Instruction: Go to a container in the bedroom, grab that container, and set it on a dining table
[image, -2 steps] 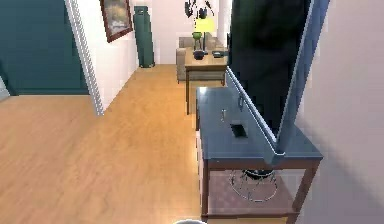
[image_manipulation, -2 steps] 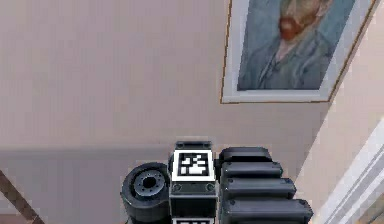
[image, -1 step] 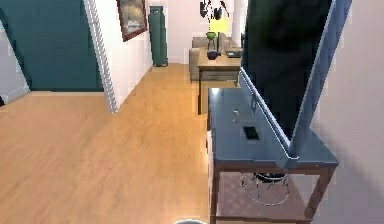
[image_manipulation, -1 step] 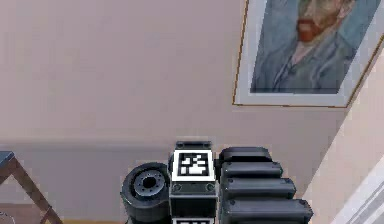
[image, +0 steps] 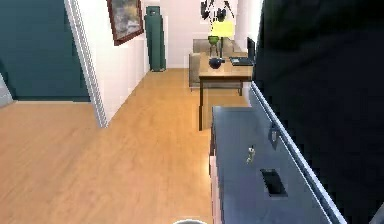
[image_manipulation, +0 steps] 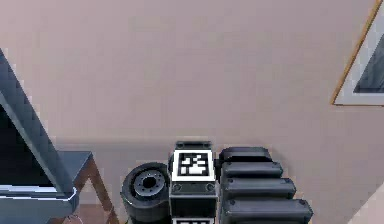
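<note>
In the arm side view the arm's dark stacked segments (image_manipulation: 255, 186) sit at the bottom edge with a white marked square (image_manipulation: 192, 166) beside them. Left of that square is the gripper's dark round body (image_manipulation: 147, 188); its far end is not clear, so I cannot tell whether it holds anything. A pale wall stands behind it. In the forward view a wooden table (image: 222, 84) stands down the hallway, carrying a small dark bowl-like thing (image: 216, 62) and a flat dark laptop-like thing (image: 241, 61).
A long dark grey cabinet top (image: 255, 150) with small items runs along the forward view's right, under a big dark panel (image: 330, 80). Wooden floor (image: 130, 140) lies open on the left toward a teal door (image: 40, 50). A green cylinder (image: 155, 38) and a sofa (image: 205, 50) stand beyond.
</note>
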